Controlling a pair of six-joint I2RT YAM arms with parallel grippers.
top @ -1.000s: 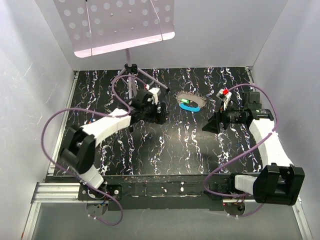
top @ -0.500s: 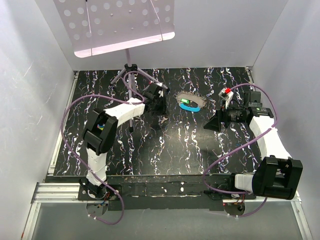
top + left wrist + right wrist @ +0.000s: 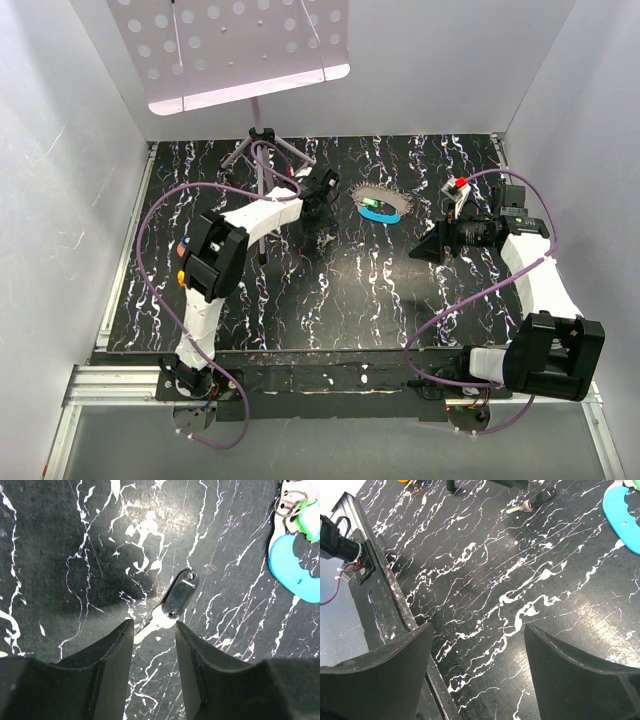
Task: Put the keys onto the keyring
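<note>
The left gripper (image 3: 152, 624) stands half spread around the blade of the key (image 3: 181, 591), mid-frame; the right gripper (image 3: 477, 627) is spread wide.

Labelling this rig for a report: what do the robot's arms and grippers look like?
Both the left arm and right arm have white links, black joints and looping purple cables. The left gripper and right gripper have black wedge-shaped fingers.

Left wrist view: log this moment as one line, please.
key: flat on mat | left gripper: part-open, astride its blade tip | keyring: lying apart, untouched | right gripper: open, empty
</note>
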